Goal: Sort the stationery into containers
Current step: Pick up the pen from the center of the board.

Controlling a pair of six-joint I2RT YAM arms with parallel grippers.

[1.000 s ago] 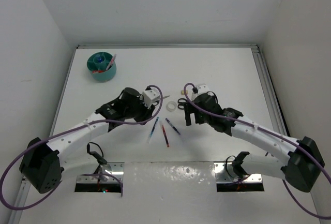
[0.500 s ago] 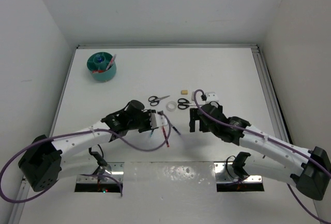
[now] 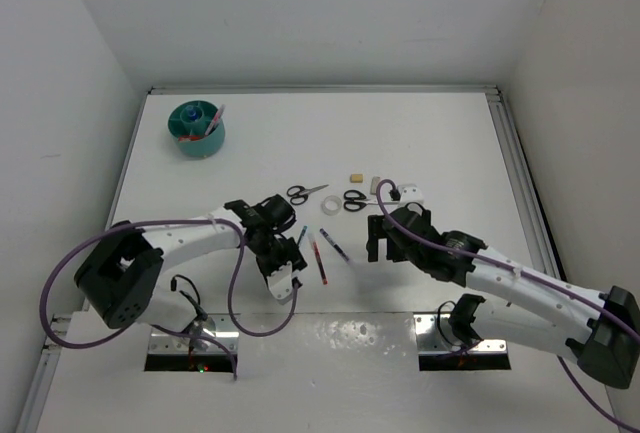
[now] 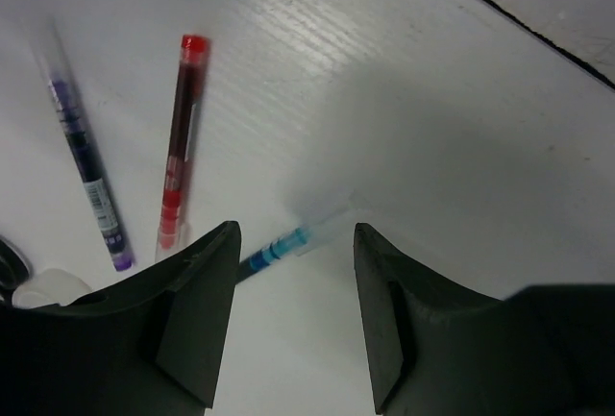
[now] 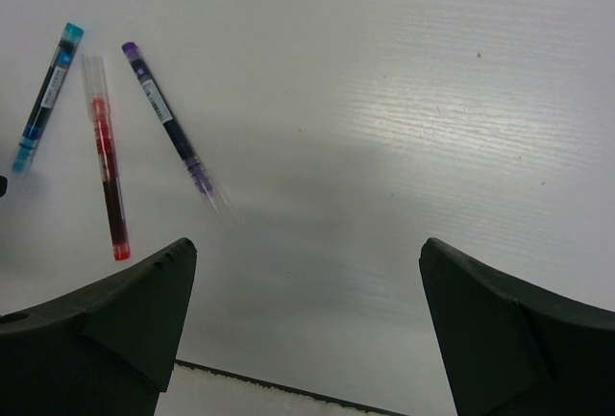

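Three pens lie side by side at mid-table: blue (image 3: 300,238), red (image 3: 318,258) and purple (image 3: 335,243). My left gripper (image 3: 289,250) hovers low over the blue pen (image 4: 279,251). It is open, and the pen's clear end lies between the fingertips (image 4: 207,281) without touching them. The red pen (image 4: 178,166) and purple pen (image 4: 86,171) lie just beyond. My right gripper (image 3: 383,244) is wide open and empty above bare table, right of the purple pen (image 5: 168,118). The teal organiser (image 3: 196,129) stands far left with pens in it.
Two black-handled scissors (image 3: 305,193) (image 3: 355,200), a clear tape roll (image 3: 328,205), a beige eraser (image 3: 354,177) and a small white piece (image 3: 376,183) lie behind the pens. A metal rail (image 3: 515,168) runs along the table's right edge.
My left gripper has swung round and come down over the blue pen, its jaws now wider apart. My right gripper has drawn back from the scissors toward the near edge.
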